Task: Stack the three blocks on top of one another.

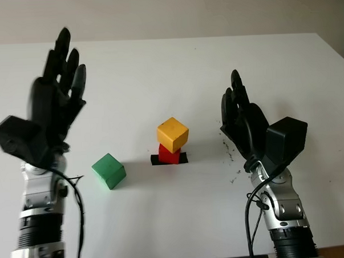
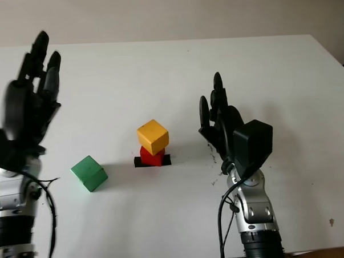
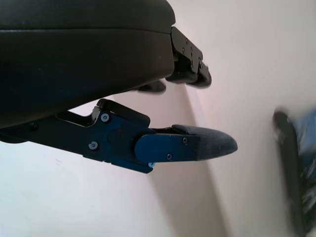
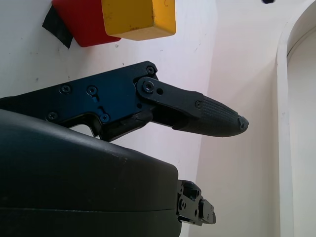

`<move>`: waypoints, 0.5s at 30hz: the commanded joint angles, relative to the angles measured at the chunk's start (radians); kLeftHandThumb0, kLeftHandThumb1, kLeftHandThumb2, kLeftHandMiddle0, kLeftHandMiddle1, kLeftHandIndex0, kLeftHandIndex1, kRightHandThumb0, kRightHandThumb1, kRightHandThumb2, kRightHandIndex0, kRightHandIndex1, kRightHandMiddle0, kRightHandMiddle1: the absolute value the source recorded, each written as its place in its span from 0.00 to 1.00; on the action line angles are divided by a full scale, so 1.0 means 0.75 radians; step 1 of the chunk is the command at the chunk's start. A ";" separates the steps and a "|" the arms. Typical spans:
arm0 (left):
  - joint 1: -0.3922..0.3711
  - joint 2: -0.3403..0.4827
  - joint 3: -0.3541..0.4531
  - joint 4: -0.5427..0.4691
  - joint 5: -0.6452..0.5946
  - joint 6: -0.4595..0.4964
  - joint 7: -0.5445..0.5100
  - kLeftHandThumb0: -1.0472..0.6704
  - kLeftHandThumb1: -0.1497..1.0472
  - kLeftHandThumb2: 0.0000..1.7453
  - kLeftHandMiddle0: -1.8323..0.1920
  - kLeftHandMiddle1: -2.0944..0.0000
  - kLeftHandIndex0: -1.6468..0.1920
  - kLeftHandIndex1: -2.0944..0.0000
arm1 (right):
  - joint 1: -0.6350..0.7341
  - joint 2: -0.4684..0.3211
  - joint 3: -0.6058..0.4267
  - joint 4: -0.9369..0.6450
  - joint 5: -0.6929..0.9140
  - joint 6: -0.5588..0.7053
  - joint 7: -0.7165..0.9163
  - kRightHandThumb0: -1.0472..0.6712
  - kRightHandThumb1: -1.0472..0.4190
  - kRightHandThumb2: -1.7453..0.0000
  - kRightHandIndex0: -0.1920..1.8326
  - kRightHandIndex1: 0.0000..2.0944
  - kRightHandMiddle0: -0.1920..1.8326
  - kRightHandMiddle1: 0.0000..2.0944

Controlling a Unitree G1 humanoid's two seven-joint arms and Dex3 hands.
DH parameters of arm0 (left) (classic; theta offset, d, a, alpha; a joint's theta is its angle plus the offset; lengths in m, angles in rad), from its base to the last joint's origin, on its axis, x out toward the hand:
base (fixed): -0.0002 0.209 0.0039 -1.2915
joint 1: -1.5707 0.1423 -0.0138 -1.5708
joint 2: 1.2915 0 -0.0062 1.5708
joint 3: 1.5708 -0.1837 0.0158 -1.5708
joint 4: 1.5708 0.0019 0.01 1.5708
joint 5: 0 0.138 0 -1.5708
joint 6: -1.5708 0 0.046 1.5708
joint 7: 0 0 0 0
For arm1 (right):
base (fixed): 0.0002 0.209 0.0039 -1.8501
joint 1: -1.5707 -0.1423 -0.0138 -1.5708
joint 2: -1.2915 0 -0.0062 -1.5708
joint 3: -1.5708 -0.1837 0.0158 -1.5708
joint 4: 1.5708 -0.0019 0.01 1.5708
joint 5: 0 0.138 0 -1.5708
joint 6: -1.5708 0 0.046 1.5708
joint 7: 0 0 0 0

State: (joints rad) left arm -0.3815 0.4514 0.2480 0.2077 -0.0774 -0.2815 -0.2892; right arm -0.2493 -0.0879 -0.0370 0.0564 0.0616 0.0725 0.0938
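Near the middle of my table a yellow block (image 1: 173, 134) sits on a red block (image 1: 169, 154), turned a little askew over it. The red one stands on what looks like a black patch (image 1: 154, 159). At nine o'clock from that pair, well apart, a green block (image 1: 109, 170) lies alone.

Red block (image 1: 168, 154) mostly hidden under yellow block (image 1: 173, 134); only lower front faces show. Black patch (image 1: 156, 159) under red block largely covered, shape unclear. In right wrist view, red block and yellow block both cut by picture edge. Dark blurred object (image 3: 291, 173) beyond left hand (image 1: 59, 97) fingertip, unidentifiable. Small dark specks (image 1: 235, 175) just beside right hand (image 1: 243, 117), too small to tell.
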 commanded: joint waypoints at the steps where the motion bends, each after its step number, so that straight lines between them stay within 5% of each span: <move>1: 0.061 0.181 -0.012 -0.088 0.055 0.018 -0.124 0.23 1.00 0.11 0.66 0.94 0.64 0.90 | 0.006 0.004 -0.002 -0.027 0.001 -0.019 -0.002 0.22 0.00 0.58 0.00 0.00 0.00 0.00; 3: 0.100 0.327 -0.010 -0.156 0.094 -0.004 -0.252 0.24 0.98 0.05 0.71 0.97 0.65 0.93 | 0.006 0.005 -0.003 -0.030 0.001 -0.017 -0.004 0.22 0.00 0.58 0.00 0.00 0.00 0.00; 15: 0.094 0.699 -0.096 -0.255 0.179 0.026 -0.631 0.22 0.87 0.02 0.88 1.00 0.71 0.98 | -0.005 0.003 -0.017 -0.023 0.015 -0.013 0.006 0.22 0.00 0.59 0.00 0.00 0.00 0.00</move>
State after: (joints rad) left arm -0.2979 0.9452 0.1951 0.0367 0.0497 -0.2549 -0.7418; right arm -0.2463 -0.0805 -0.0413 0.0559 0.0673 0.0707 0.0969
